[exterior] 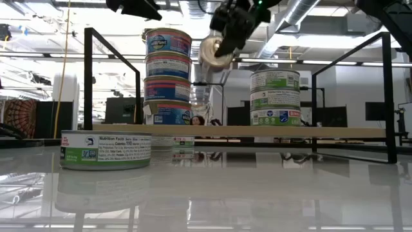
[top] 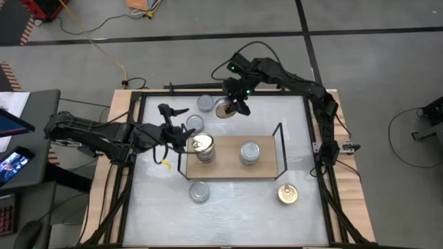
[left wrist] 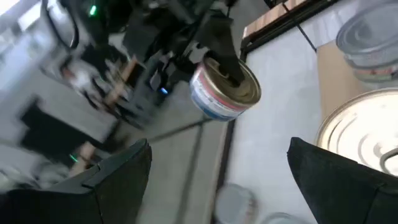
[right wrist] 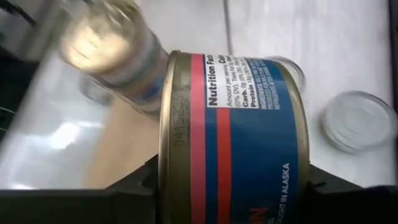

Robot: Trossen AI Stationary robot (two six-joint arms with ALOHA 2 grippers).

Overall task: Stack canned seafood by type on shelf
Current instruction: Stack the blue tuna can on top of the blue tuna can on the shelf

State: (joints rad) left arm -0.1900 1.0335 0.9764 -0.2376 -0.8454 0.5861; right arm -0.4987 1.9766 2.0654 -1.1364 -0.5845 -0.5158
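Right gripper (top: 237,104) held a blue-and-red tin (top: 225,108) aloft behind the shelf (top: 232,168).
Its fingers were clamped on the gold-lidded can, tilted above the table. Left gripper (top: 181,123) hovered beside the shelf's tall stack (top: 203,147) with fingers spread wide, holding nothing. A shorter green-label stack (top: 250,153) stood on the board; loose tins lay on the white tabletop (top: 235,200).

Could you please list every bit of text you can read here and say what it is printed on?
"Nutrition Facts": held tin, in the right gripper.
"IN ALASKA": same tin's blue label.
"Nutrition Facts", "110": front tin on the table.
Labels on the blue stack and green stack: too small to read.
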